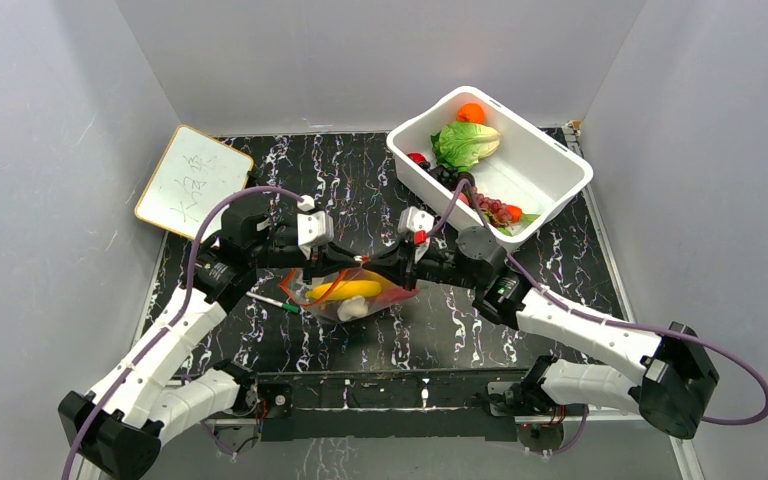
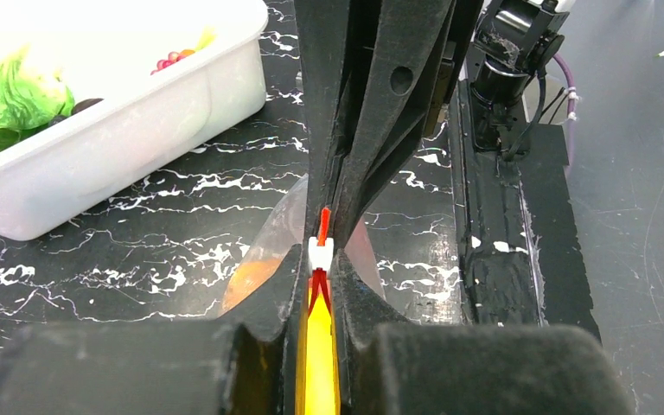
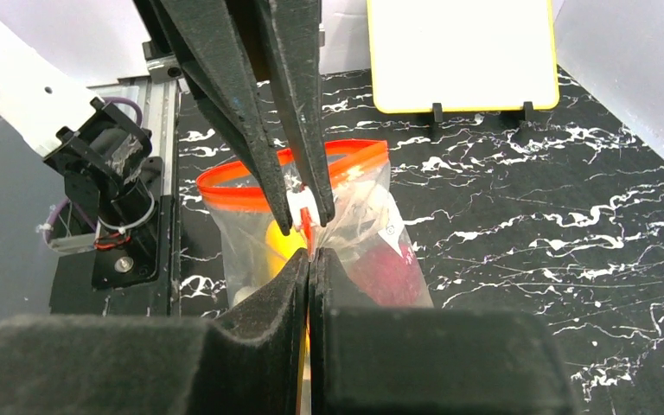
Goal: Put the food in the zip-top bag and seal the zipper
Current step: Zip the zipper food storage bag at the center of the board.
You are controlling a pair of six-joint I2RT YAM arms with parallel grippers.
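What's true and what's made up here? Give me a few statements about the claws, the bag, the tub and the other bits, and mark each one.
1. Both the left gripper and the right gripper are shut on the zipper of the zip-top bag. True.
2. The bag is empty. False: a yellow piece and a dark red piece are inside.
3. The white tub holds a green lettuce. True.
4. The whiteboard lies flat mid-table. False: it stands propped at the far left edge.
5. The pen is in the tub. False: it lies on the table beside the bag.
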